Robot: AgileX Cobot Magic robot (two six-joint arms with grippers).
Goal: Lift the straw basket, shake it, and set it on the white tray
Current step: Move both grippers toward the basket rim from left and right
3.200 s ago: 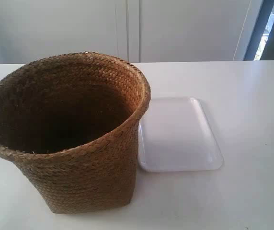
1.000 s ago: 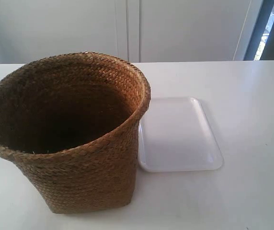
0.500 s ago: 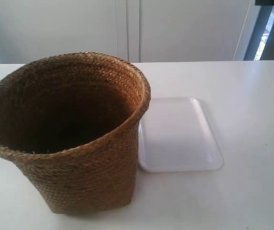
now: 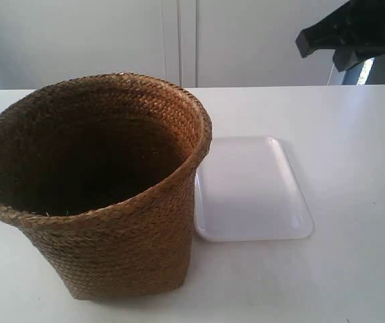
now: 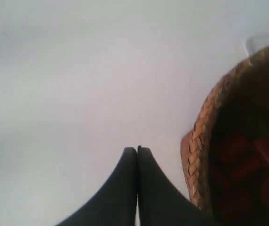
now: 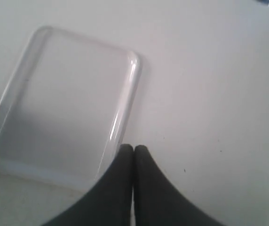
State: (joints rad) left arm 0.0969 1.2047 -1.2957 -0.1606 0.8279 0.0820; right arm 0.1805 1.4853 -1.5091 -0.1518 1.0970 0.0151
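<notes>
The wide white tabletop [image 4: 354, 168] carries everything here. On it stands the large golden-brown braided straw basket [image 4: 112, 249], upright, its flared round rim wide and its inside dark. It sits on the bare table, not on the tray. Just beside it lies the flat glossy white rectangular tray [image 4: 253, 188] with rounded corners, nothing on it. The basket's rim overhangs the tray's near edge in the exterior view, and whether the two touch is hard to tell.

High at the exterior view's right, a black arm [image 4: 354, 30] hangs above the table, well apart from both.

The left gripper [image 5: 137, 149] has its two black fingers pressed together, holding nothing, poised over bare table near the basket's braided rim [image 5: 205, 136]. The right gripper [image 6: 133, 148] is closed and empty too, above the table by the tray's long edge [image 6: 125, 103].
</notes>
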